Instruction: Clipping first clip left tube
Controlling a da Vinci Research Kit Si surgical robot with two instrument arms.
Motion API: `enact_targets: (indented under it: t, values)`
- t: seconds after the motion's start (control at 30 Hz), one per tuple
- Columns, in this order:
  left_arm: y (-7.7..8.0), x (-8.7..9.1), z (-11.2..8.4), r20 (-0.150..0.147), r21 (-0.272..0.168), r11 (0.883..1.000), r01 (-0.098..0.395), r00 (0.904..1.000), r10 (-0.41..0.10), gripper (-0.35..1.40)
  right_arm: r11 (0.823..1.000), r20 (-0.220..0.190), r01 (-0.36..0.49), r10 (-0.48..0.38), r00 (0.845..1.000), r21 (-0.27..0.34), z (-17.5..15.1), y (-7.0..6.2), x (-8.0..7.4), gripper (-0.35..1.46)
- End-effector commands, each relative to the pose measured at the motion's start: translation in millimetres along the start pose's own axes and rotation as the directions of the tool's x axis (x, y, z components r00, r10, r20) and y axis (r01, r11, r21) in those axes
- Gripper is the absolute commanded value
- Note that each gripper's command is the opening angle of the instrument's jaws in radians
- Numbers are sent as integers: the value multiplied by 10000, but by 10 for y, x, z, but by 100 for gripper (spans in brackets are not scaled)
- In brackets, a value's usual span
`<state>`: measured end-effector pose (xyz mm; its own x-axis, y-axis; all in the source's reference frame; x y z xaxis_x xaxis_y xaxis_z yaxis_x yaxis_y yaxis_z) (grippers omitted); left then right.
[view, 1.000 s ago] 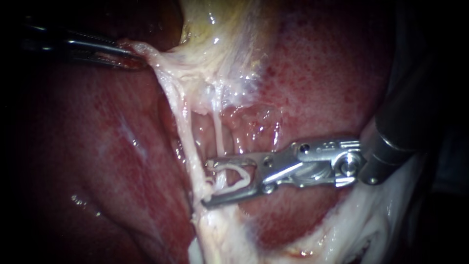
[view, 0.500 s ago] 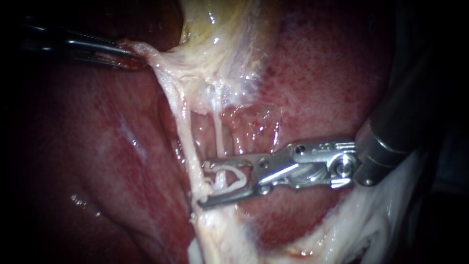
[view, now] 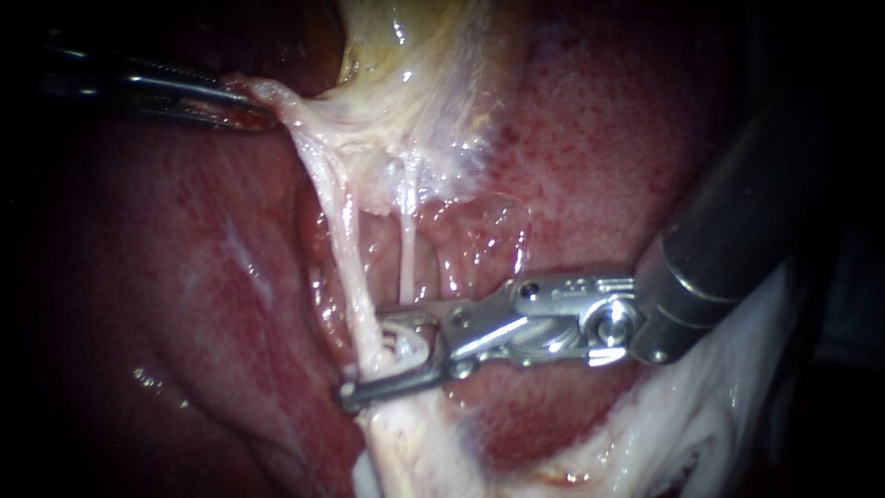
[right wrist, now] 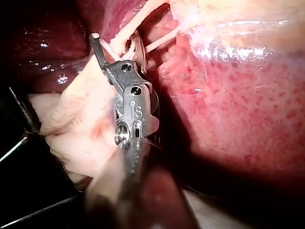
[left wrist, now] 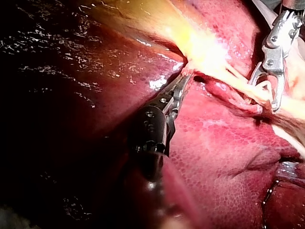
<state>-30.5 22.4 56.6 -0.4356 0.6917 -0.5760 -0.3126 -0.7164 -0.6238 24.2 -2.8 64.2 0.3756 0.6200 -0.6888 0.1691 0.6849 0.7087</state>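
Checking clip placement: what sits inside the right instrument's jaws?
The right instrument holds a white clip there, with the left tube passing between its jaws. Whether the clip fully surrounds the tube is hidden by the jaws themselves.

The left tube (view: 348, 249), a pale, glistening, stringy cord, ran taut and slanting from the pale tissue (view: 304, 115) gripped by the left instrument (view: 258, 106) down between the right instrument's (view: 364, 361) jaws. There the white clip (view: 407, 343), pinched between both jaws, sat curled against the tube's lower end.
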Motion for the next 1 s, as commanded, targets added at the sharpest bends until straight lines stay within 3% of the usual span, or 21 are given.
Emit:
enact_targets:
  t: [0.03, 0.27, 0.37, 0.53, 0.73, 1.0]
  values:
    - [0, 0, 1, 0, 3, 10000, 6, 10000, -6, -35, 10000, -24, 14, -14, 10000, 14, 2, -1, 1, 50]
    - [0, 0, 2, -1, 10, 10000, 8, 10000, -8, -35, 10000, -216, -26, 28, 9998, 92, 9, -7, 6, 50]
    - [0, 0, 2, -1, 10, 10000, 8, 10000, -8, -35, 9996, -477, -121, 133, 9988, 258, 10, -9, 8, 50]
    - [0, 0, 2, -1, 9, 10000, 7, 10000, -7, -35, 9940, -1020, -428, 531, 9934, 1006, 8, -16, 11, 49]
    - [0, -1, 1, -1, 8, 10000, 5, 10000, -5, -35, 9797, -1401, -466, 748, 9873, 1949, 5, -30, 20, 48]
    - [0, -1, 1, -1, 7, 10000, 4, 10000, -4, -35, 9653, -1327, -398, 762, 9882, 2580, 2, -36, 31, 42]
